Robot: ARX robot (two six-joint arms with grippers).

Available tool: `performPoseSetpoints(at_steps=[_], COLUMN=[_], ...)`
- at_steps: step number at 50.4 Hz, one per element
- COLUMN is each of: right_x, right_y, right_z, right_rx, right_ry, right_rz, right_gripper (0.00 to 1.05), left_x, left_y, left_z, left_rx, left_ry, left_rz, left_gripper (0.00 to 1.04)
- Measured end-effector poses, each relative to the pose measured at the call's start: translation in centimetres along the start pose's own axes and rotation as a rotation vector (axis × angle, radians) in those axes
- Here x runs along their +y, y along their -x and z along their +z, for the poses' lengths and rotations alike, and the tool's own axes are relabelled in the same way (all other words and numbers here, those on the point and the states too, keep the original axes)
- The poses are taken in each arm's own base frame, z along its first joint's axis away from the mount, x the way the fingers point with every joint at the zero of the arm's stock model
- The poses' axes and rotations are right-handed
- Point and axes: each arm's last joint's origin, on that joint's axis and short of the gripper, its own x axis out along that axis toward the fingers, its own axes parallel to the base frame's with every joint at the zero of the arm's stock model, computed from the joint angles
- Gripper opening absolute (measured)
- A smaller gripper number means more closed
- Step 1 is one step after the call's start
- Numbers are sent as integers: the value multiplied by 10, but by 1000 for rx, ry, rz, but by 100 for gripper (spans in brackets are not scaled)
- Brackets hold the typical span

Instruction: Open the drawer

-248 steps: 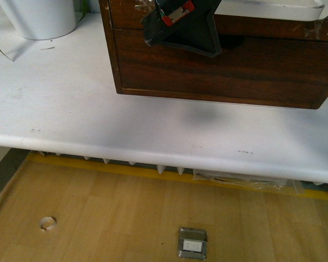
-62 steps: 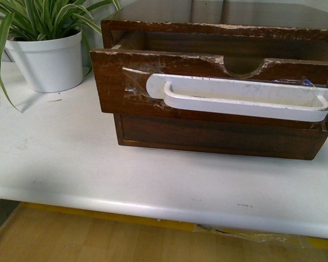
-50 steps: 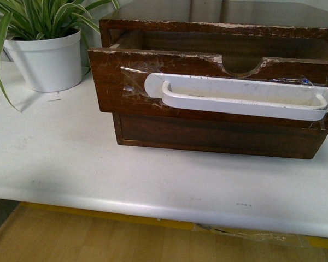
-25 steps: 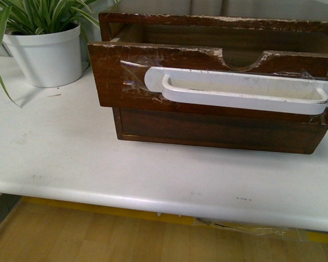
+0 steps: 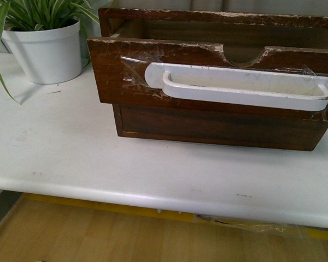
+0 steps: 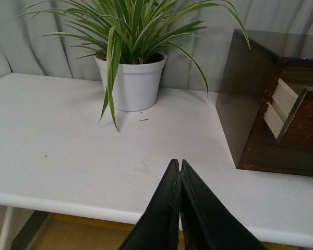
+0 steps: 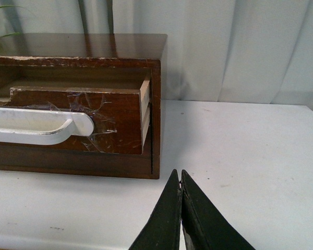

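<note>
Standing proud of cabinet (image 5: 218, 128) on worktop (image 5: 71, 158), drawer (image 5: 120, 76) pulled partway out, handle (image 5: 240, 87) taped across front. Left gripper (image 6: 179, 166) and right gripper (image 7: 179, 174) both clear of it, fingers pressed together, holding nothing. Task looks done.

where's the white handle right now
In the front view the white handle runs across the pulled-out upper drawer, below its half-round notch, right of the potted plant. Neither hand touches it.
</note>
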Motion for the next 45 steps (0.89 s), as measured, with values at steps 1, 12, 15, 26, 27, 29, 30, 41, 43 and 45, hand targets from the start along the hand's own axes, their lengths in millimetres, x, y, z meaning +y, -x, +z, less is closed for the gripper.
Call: performPoseSetpoints(at_steps=[1,12,15,26,27,29,30,41,43,45], right_x=[0,0,0,0,0,0,0,0,0,0], right_y=[0,0,0,0,0,0,0,0,0,0], right_z=[0,0,0,0,0,0,0,0,0,0], right_rx=[0,0,0,0,0,0,0,0,0,0], right_ry=[0,0,0,0,0,0,0,0,0,0], right_rz=[0,0,1,0,0,1,1,0,0,0], right_gripper=[1,1,1,1,3,9,13,47,52,59], left_x=[0,0,0,0,0,0,0,0,0,0], left_y=[0,12,13,13,13,13,13,13,13,13], left_z=[0,-3,-3,-3,-3,-3,-3,-3,-3,-3], left_rx=[0,10,6,6,6,6,6,6,6,6], left_ry=[0,0,0,0,1,0,0,0,0,0], left_rz=[0,-1,0,0,0,0,0,0,0,0], left_gripper=[4,4,4,4,5,14,17,49,57,62])
